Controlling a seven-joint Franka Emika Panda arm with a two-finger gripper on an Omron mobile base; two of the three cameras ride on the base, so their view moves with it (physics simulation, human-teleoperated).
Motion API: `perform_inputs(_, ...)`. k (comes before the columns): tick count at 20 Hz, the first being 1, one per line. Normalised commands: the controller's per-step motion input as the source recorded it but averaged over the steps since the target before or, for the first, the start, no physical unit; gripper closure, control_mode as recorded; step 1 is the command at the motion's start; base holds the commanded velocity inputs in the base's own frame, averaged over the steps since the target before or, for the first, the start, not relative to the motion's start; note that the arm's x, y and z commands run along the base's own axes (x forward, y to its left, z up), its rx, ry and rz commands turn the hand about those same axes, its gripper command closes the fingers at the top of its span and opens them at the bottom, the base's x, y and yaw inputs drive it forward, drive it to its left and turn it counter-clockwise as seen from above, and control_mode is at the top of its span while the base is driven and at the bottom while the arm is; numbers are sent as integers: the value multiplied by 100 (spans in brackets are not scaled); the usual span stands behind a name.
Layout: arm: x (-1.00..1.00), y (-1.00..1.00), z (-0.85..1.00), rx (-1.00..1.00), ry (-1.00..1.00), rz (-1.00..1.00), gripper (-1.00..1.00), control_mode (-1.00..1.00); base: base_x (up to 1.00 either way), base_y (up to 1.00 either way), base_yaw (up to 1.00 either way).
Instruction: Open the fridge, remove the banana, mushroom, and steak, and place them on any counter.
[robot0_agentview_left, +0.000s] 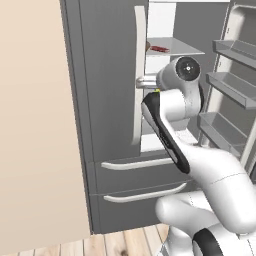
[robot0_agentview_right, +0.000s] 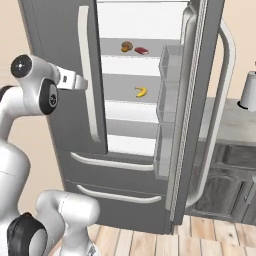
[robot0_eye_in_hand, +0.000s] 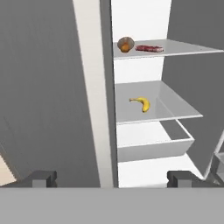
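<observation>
Fridge (robot0_agentview_right: 60, 65) with its right door swung open, food on the shelves.
Left base view: the steak (robot0_agentview_left: 159, 49) is seen on the upper shelf. Right base view: the mushroom (robot0_agentview_right: 127, 46) lies just beside the steak, the banana (robot0_agentview_right: 141, 92) one shelf lower. Hand view: the gripper (robot0_eye_in_hand: 112, 178) is spread wide, empty, facing the left door's handle (robot0_eye_in_hand: 93, 92).

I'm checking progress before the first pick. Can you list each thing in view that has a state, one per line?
fridge: right door swung wide open, left door shut, both lower drawers shut
banana: lying on the middle shelf, untouched
mushroom: on the upper shelf, left of the steak
steak: lying flat on the upper shelf
hand: open, empty, outside the fridge
counter: none of the three items on it
</observation>
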Motion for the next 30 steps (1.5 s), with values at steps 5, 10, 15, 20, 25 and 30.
perform_inputs(5, 49, 8, 0, 0, -11, 0, -100, -100, 0, 0, 0)
perform_inputs(10, 39, 0, 0, 0, 0, 0, -100, -100, 0, 0, 0)
perform_inputs(15, 53, 0, 0, 0, 0, 0, -100, -100, 0, 0, 0)
perform_inputs(20, 60, 0, -6, 0, 0, 0, -100, -100, 0, 0, 0)
perform_inputs(25, 68, 0, -20, 0, 0, 0, -100, -100, 0, 0, 0)
perform_inputs(30, 71, 1, -21, 0, 0, 0, -100, -100, 0, 0, 0)
